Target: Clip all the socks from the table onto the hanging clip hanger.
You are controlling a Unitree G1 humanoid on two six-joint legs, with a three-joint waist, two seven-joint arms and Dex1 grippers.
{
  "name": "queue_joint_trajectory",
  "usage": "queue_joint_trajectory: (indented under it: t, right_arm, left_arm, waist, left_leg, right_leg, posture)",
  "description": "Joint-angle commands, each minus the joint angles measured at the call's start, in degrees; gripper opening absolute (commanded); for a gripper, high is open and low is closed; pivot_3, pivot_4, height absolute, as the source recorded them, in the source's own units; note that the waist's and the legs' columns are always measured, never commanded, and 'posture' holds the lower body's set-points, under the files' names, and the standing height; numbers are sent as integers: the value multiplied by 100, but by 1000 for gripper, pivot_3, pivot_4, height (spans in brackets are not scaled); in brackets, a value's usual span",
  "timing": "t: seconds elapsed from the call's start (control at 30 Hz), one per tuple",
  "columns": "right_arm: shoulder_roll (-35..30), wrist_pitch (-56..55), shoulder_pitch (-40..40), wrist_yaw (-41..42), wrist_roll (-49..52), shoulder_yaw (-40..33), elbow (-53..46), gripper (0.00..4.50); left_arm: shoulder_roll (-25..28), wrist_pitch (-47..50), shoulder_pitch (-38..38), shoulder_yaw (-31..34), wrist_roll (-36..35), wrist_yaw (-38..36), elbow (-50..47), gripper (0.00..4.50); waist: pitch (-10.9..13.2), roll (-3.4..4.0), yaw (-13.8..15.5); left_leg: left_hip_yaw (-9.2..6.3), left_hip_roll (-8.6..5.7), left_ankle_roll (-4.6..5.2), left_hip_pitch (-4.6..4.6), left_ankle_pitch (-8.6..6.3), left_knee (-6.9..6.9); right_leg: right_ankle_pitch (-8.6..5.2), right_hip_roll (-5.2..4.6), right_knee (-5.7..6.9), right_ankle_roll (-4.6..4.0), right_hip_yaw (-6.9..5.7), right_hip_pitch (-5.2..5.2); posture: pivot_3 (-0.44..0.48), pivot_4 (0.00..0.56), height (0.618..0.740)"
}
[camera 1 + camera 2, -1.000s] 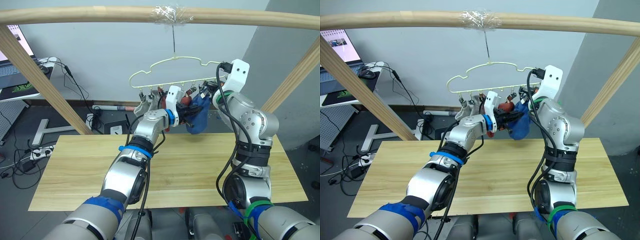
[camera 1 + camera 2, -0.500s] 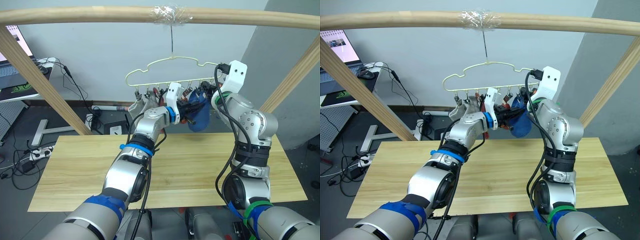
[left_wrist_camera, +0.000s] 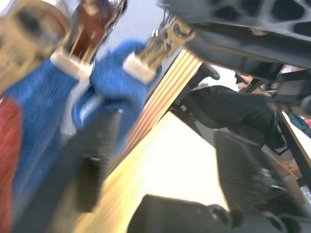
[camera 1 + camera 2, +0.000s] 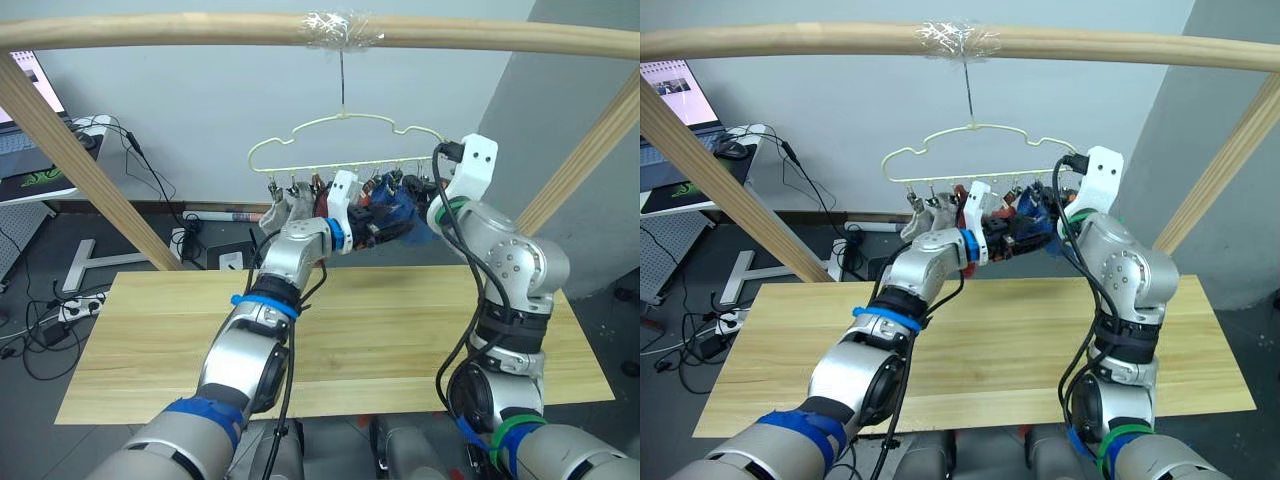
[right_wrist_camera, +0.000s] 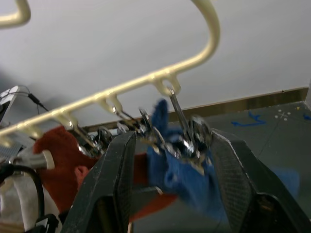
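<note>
The pale-yellow clip hanger (image 4: 330,128) hangs by its hook from the top pole. Along its lower bar hang two grey socks (image 4: 284,210), two rust-red socks (image 4: 322,197) and two blue socks (image 4: 400,210). My left gripper (image 3: 170,131) is open just under the clips, its fingers (image 3: 97,160) spread beside a blue sock (image 3: 112,77), holding nothing. My right gripper (image 5: 174,141) is open at the hanger's right end, with the last clips (image 5: 187,141) and a blue sock (image 5: 184,172) between its fingers (image 5: 116,184). The table (image 4: 380,330) of light wood lies below.
A round wooden pole (image 4: 200,30) spans the top, and slanted poles (image 4: 70,160) (image 4: 585,165) come down on both sides. A desk with a laptop (image 4: 30,150) stands at the far left, with cables (image 4: 50,310) on the floor.
Both grippers have opened. The left one has let go of a blue sock, which now hangs higher, bunched at the clips. The hanger has swung slightly left.
</note>
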Motion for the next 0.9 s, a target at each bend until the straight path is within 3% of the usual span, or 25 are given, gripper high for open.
queue_joint_trajectory:
  t: [0.03, 0.27, 0.57, 0.9]
  right_arm:
    - [-221, 383, 480, 298, 320, 91, -994, 2395]
    - [-948, 583, 2360, 1155, 792, 378, -2500, 2395]
    - [-1683, -892, 5086, 2020, 401, 962, -2884, 2395]
    - [-1644, -2071, 6258, 2209, 24, 1378, -2643, 2395]
  left_arm:
    - [236, 578, 539, -59, -252, -159, -1272, 4471]
    - [1056, 1377, 2098, -33, -493, -22, -3390, 4471]
    - [2011, 1922, 4163, 341, -620, 434, -5182, 4471]
    - [1907, 624, 5918, 1029, -577, 1132, -5602, 4471]
  waist:
    - [0, 0, -7]
    - [0, 0, -19]
    - [-2, -3, -3]
    - [-27, -41, 84]
  left_leg:
    - [0, 0, 0, 0, 0, 0]
    - [-4, 2, -1, 4, 0, 2]
    - [0, 2, -1, 18, 1, 10]
    - [5, 5, -1, 31, 1, 16]
  right_leg:
    - [0, 0, 0, 0, 1, -1]
    - [0, 0, 3, 0, 0, 3]
    - [-20, 0, -2, 23, 8, 15]
    - [-41, -5, -3, -24, 14, 24]
  posture:
    - [27, 161, 740]
    - [35, 162, 740]
    - [94, 170, 740]
    - [136, 165, 740]
